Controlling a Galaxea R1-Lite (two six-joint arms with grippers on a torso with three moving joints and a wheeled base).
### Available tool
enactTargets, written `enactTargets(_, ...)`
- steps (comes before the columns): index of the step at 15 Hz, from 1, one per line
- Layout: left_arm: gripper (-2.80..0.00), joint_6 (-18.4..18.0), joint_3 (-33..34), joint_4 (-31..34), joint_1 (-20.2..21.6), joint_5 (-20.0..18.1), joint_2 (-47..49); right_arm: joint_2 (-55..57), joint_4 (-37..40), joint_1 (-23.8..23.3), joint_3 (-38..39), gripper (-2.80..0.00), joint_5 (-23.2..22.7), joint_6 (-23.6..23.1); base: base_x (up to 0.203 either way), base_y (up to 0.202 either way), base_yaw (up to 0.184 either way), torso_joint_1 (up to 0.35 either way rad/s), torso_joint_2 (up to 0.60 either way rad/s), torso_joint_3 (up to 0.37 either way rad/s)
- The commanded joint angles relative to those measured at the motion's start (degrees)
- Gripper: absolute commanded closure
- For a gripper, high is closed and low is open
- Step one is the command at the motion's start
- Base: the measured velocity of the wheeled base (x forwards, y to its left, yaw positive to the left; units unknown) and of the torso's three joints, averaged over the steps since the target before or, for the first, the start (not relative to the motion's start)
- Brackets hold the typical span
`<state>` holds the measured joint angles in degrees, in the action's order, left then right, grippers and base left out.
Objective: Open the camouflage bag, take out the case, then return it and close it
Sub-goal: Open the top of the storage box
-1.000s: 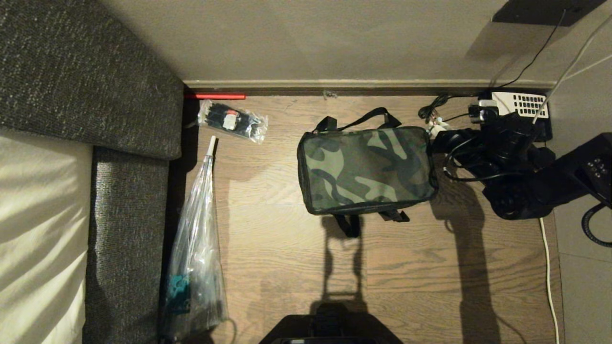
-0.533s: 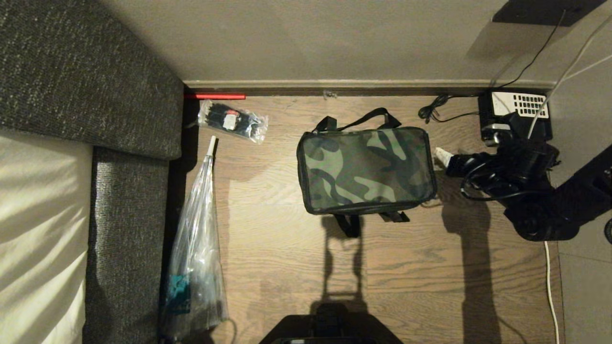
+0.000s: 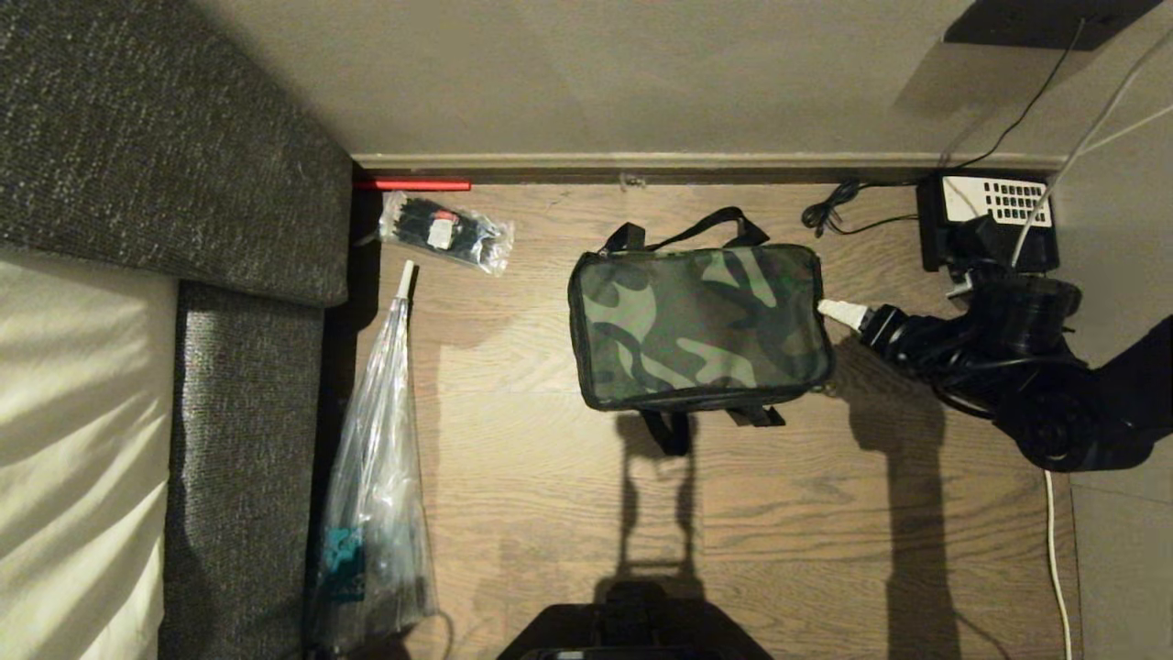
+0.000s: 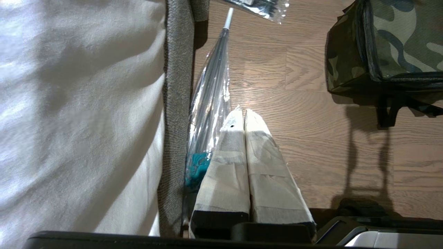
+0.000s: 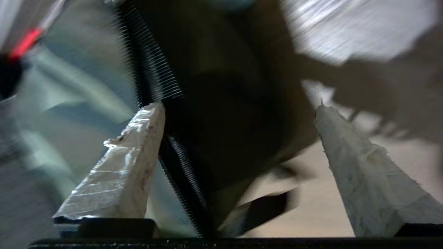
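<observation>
Bag (image 3: 701, 325) sits shut on the wooden floor (image 3: 550, 513), near the wall, with its top flat and its black straps poking out at the far and near sides. No case shows, so it is likely inside the bag, or not there at all; that cannot be told. Right gripper (image 3: 836, 312) is at the bag's right end, and in the right wrist view its two white fingers (image 5: 128, 166) stand wide apart with nothing between them but the dark end of the bag and its zip line (image 5: 157, 79). It holds nothing. Left gripper (image 4: 242, 119) hangs over the floor beside the long clear plastic bag (image 4: 211, 103), fingers pressed together and empty. To do this step well, the right gripper should find the small zip pull first, not just grab cloth. It should come in slow, pinch the pull tight, and tug along the zip line, not up. The bag is soft and light, so a hard tug may drag the whole bag along the floor
</observation>
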<state>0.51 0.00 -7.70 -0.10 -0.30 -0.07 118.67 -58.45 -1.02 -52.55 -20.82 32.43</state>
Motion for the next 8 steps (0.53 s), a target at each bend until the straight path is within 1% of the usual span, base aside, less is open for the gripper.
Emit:
enactTargets(1,0.0,0.02,2.29,-0.12,0.01,-0.05,0.07,-1.24,0.64,0.96,-0.18,-2.8,-0.39,1.21,0.0,0.0,0.0,0.0,0.0,0.0)
enactTargets(4,0.0,0.02,2.29,-0.06,0.01,-0.02,0.07,-2.84,3.42,3.5,-0.45,-2.8,-0.53,6.79,0.0,0.0,0.0,0.0,0.0,0.0)
enactTargets(6,0.0,0.02,2.29,-0.11,0.01,-0.05,0.07,-3.41,4.04,3.92,-0.48,-2.8,-0.92,6.87,0.0,0.0,0.0,0.0,0.0,0.0)
enactTargets(8,0.0,0.02,2.29,-0.1,0.01,-0.05,0.07,-5.62,6.91,3.84,-0.47,-2.8,-2.95,7.16,0.0,0.0,0.0,0.0,0.0,0.0)
